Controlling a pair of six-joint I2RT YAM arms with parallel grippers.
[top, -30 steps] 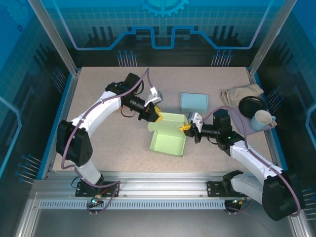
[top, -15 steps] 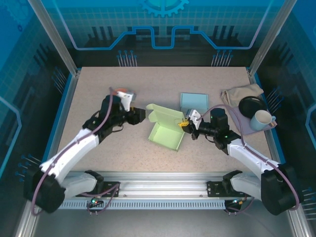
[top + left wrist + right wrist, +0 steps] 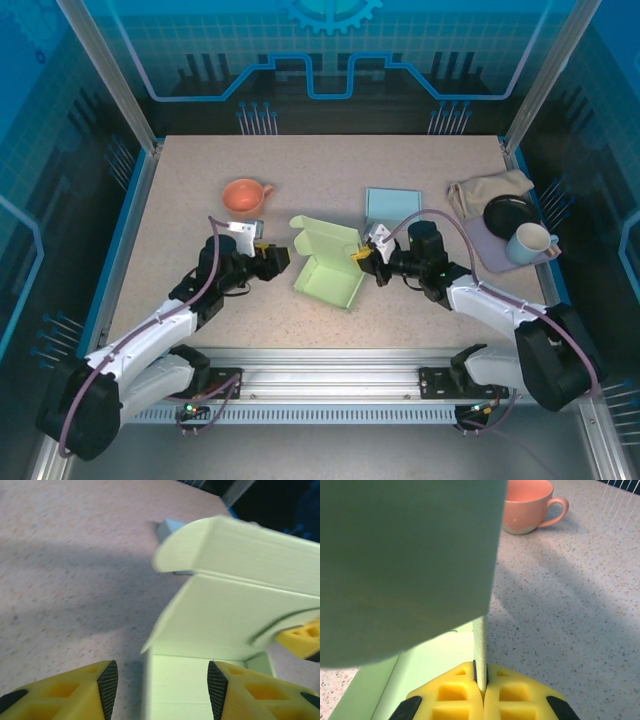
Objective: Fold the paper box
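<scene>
Right gripper (image 3: 364, 257) pinched tight on box (image 3: 328, 276) lid's right edge, table (image 3: 190, 190) centre. Left gripper (image 3: 279, 258) agape, just left of box, not touching.

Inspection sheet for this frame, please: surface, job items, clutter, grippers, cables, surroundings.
Surface: speckled table, no spills seen.
Job's things: green box, open, lid raised, mid-table.
Clutter: orange cup far left; blue box behind the green one; cloth, black plate and mug at the right edge.
Grippers: left gripper open, facing the green box's left side; right gripper shut on its lid's right edge.
Cables: purple cable looped over each arm, off the green box.
Surroundings: blue panels, metal frame.
</scene>
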